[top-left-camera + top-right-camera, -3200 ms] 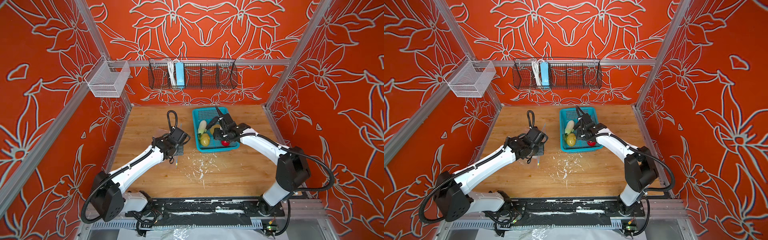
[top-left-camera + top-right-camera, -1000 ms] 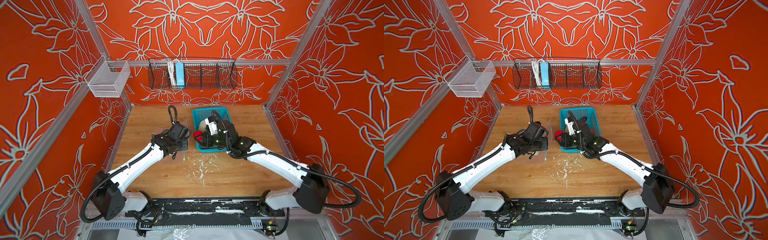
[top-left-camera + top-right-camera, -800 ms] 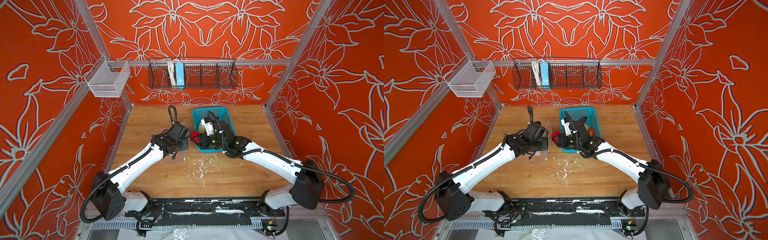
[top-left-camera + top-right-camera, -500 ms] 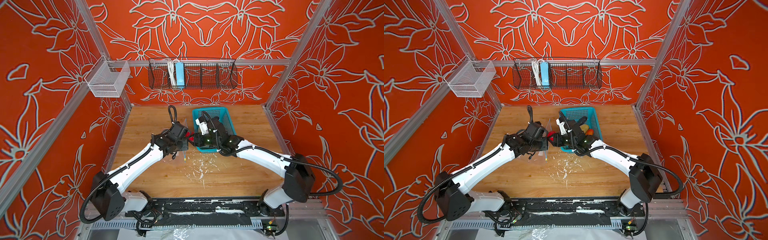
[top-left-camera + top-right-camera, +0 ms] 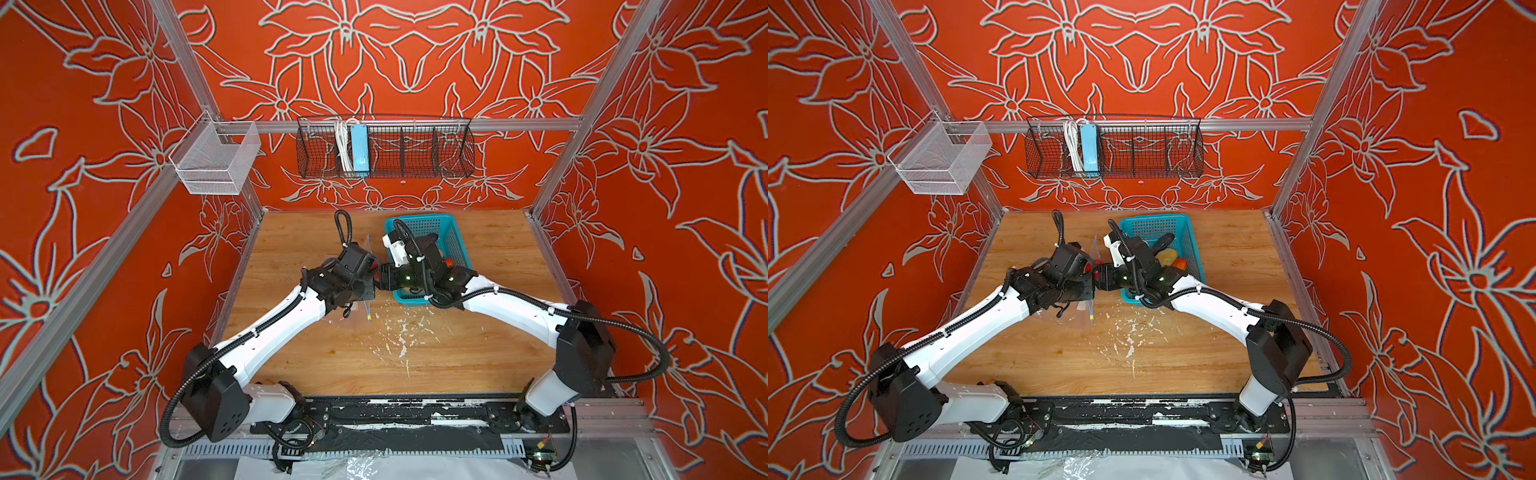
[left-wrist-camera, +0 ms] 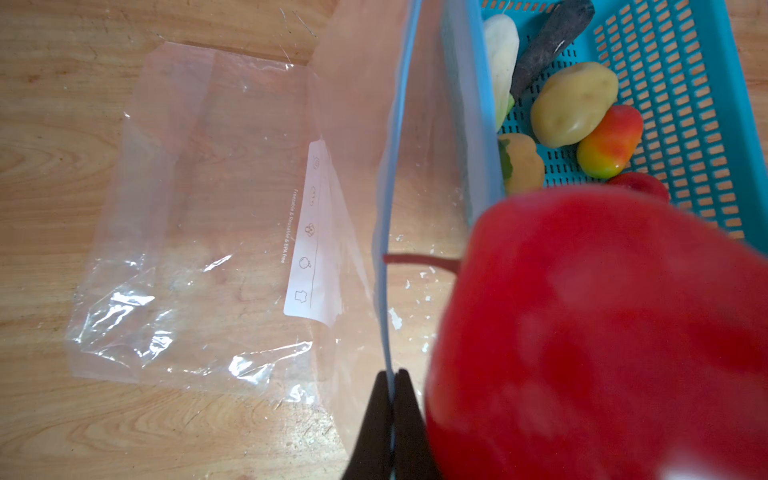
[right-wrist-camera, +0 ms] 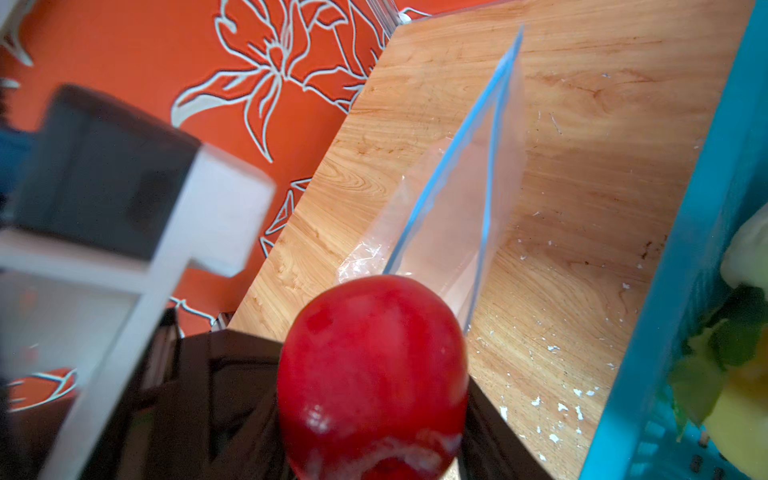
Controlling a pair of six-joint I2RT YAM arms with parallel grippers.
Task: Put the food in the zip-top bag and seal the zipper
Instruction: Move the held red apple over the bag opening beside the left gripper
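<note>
My left gripper (image 6: 392, 376) is shut on the zipper (image 6: 388, 208), the light-blue strip, and holds one lip of the clear zip-top bag (image 6: 199, 208) up off the wood. The mouth gapes, as the right wrist view shows around the bag (image 7: 449, 216). My right gripper (image 7: 370, 399) is shut on a red apple (image 7: 370, 374), right at the mouth beside the left gripper; in a top view the apple (image 5: 1091, 266) shows between both wrists. The other food lies in the teal basket (image 6: 685, 104): a potato (image 6: 573, 104), a red-yellow fruit (image 6: 609, 141), an eggplant (image 6: 548, 41), a leafy vegetable (image 6: 500, 54).
The basket (image 5: 453, 237) stands at the back of the wooden table (image 5: 415, 365), just right of the bag. White flecks dot the wood in front of it. A black wire rack (image 5: 386, 149) and a white mesh bin (image 5: 212, 162) hang on the walls above.
My right arm has carried the red apple left from the basket to the bag's mouth. The left gripper has stayed put, holding the bag's lip raised.
</note>
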